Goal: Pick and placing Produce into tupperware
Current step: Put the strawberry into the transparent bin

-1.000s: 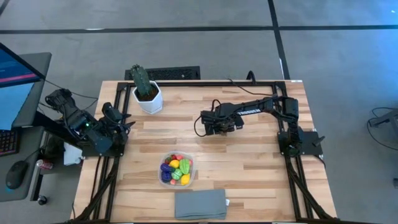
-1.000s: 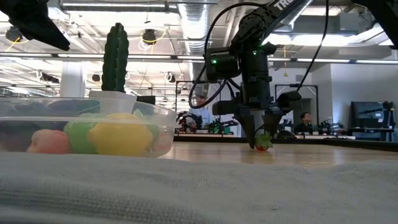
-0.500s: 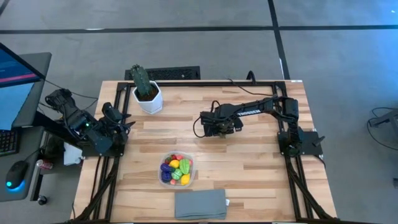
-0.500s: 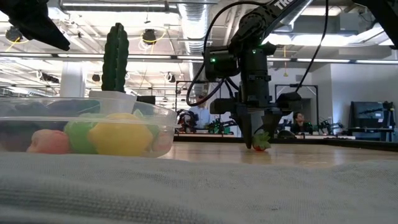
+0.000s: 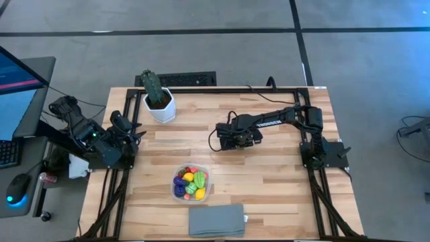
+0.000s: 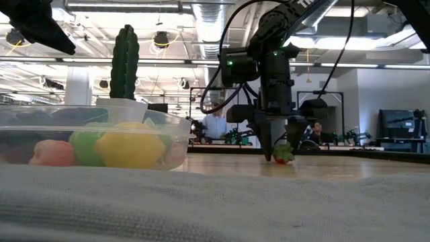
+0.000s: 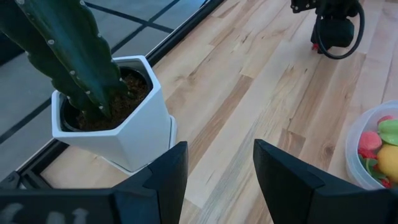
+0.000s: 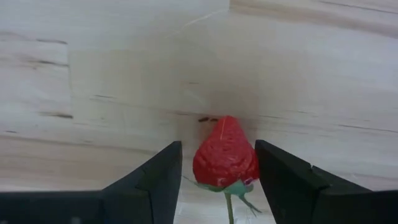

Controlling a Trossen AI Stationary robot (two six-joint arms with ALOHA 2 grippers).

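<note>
Strawberry (image 8: 225, 154), looking light, stiff and slippery, is sitting on the counter (image 8: 93, 74) between the right tool's (image 8: 217, 177) parted, untouching jaws, best pinched across its broad middle.

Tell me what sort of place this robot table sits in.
Most likely a robotics lab or open workshop. The low view shows exposed ceiling ducts and people at benches in the background; the high view shows a bare concrete floor and a computer monitor beside the wooden table.
</note>
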